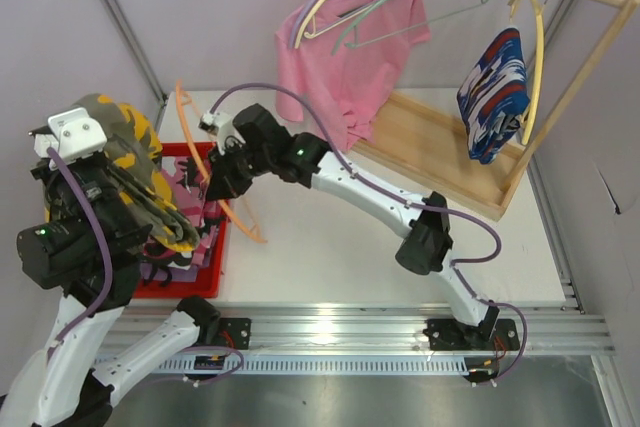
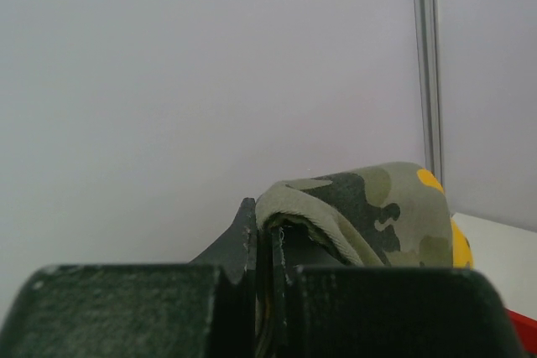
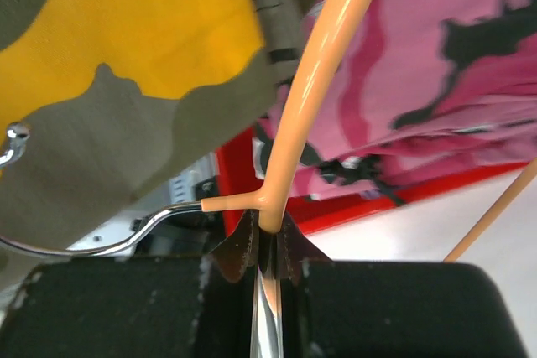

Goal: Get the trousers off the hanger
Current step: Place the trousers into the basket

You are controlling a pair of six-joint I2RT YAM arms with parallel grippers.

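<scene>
Trousers in yellow-olive camouflage (image 2: 369, 207) fill the lower right of the left wrist view. The left gripper (image 2: 267, 245) has its jaws pressed together on a folded edge of this cloth, and behind it is only the pale wall, so the wrist points up and away from the table. In the right wrist view the right gripper (image 3: 270, 232) is closed tight on the orange hanger (image 3: 310, 98), just where the metal hook (image 3: 84, 245) joins it. The yellow-olive trousers hang on the left of the hanger rod, and the pink-and-black trousers (image 3: 436, 81) lie on its right, in the red tray (image 3: 419, 196). From the top view, the left arm is folded and raised above the left side of the tray and carries the yellow-olive bundle, whose long axis runs from the far left toward the near right. The right arm reaches well above the table toward the left and keeps the hanger upright at the right edge of the tray, just beside the bundle. I cannot tell if any leg is over the hanger. The left arm is the nearer one, and I think it must pull the cloth to the left, away from the hanger.
</scene>
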